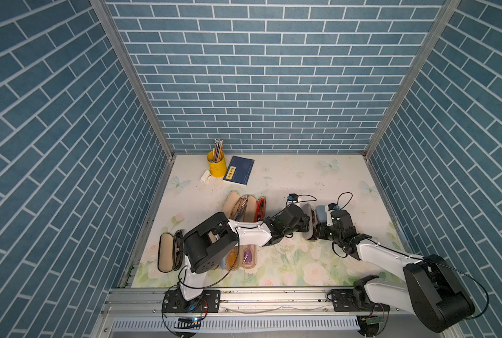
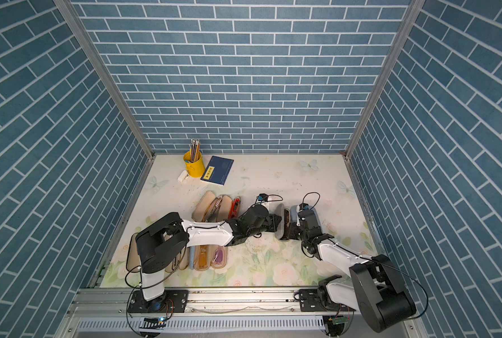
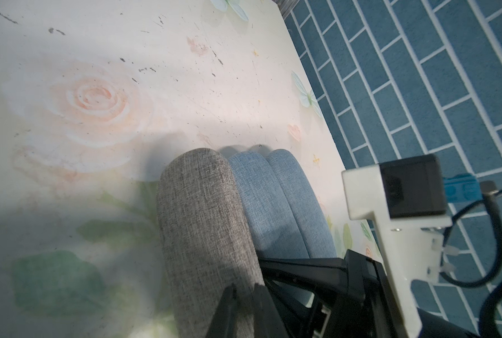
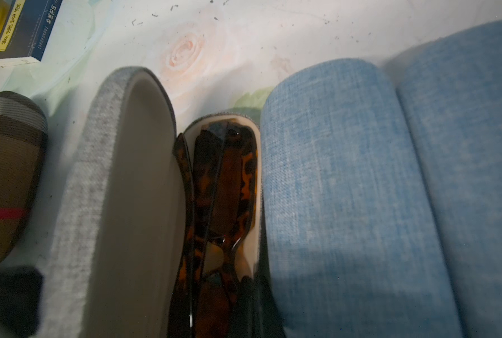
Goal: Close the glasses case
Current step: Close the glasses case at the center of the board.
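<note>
Standing wide open just beside the closed blue case [image 4: 346, 190], the grey glasses case [image 1: 310, 224] has not been shut yet. In the right wrist view its base touches the blue case along one long side and holds a folded pair of tortoiseshell glasses [image 4: 220, 190]. The lid [image 4: 112, 190] stands open on the side of the base away from the blue case, its pale lining bare.

The left gripper [image 3: 245, 295] has its closed jaws against the outside of the lid, and the lid's grey fabric back shows in its wrist view with the blue case right behind. The right gripper [image 4: 257, 292] sits at the base wall that meets the blue case. Its jaws are drawn together and apparently pinch that thin wall, though the fingertips are dark and blurred.

Judged from this, both grippers are in place and the closing itself is all left to do. The lid must swing over toward the blue case, clear the glasses and press down onto the base until it shuts.
</note>
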You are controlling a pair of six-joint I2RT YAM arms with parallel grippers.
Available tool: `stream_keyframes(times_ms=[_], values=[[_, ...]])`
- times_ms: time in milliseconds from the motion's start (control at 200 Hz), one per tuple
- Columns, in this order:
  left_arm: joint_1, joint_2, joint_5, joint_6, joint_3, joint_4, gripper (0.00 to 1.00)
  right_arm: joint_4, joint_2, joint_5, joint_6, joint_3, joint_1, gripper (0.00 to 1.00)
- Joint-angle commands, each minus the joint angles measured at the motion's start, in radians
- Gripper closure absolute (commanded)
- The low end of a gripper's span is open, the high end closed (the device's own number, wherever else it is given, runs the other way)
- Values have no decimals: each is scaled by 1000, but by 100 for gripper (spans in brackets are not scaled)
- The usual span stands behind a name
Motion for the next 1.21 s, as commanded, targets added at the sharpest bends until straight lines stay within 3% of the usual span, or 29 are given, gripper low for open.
stream_keyframes(times_ms=[0, 1200], values=[[-15, 54, 28, 19, 0, -98, 85, 3, 18, 11, -13, -11, -3, 100], [-29, 137, 37, 28, 74, -134, 85, -18, -1, 11, -23, 13, -4, 100]])
